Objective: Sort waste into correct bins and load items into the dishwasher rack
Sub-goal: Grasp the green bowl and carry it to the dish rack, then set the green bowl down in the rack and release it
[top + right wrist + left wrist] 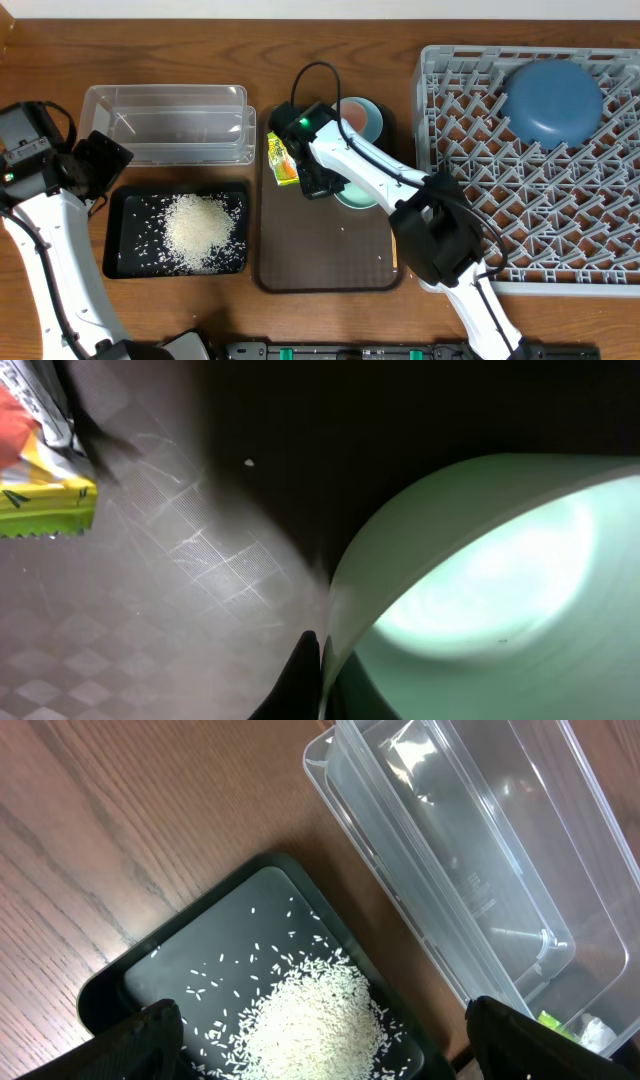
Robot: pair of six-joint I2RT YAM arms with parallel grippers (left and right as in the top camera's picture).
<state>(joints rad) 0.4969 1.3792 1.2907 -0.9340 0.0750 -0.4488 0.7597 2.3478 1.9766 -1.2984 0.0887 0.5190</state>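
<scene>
White rice [203,228], black tray [109,240], mint-green bowl [480,580].

— What does the table [60,50] look like?
— It is warm brown wood, and its grain runs in long darker streaks. The left wrist view shows that grain close up.
— And beyond the table?
— A pale strip [300,8] runs along the table's far edge. Whether it is wall or floor cannot be told.
— The light?
— Soft and even across the table.
</scene>
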